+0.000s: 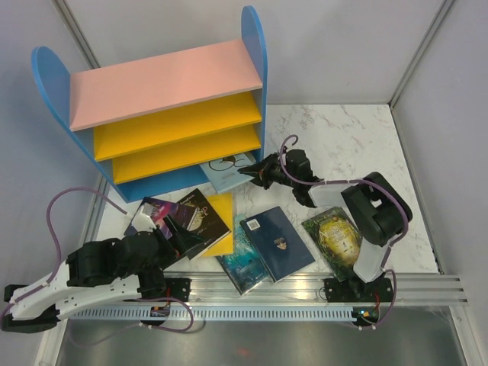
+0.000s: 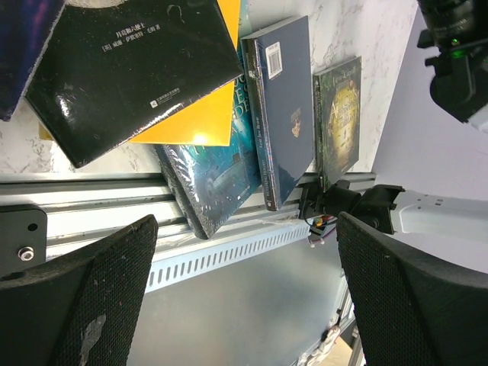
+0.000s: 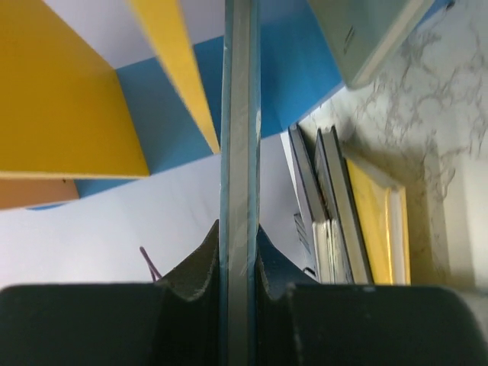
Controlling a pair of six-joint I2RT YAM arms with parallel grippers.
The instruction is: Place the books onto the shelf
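The large shelf (image 1: 164, 91) with rounded blue sides, pink and yellow boards stands far-left on the white marble counter (image 1: 343, 137). The right fingers (image 3: 200, 263) clamp a thin light-blue paperback (image 3: 239, 137) edge-on, its long axis aimed at the shelf's lowest bay just ahead. Left fingers (image 2: 84, 305) gape above the flat-lying books (image 2: 286, 99).

A lab-style robot test booth: grey partition walls (image 1: 343, 46) around a marble-look table (image 1: 343, 130) with an aluminium rail (image 1: 427, 288).
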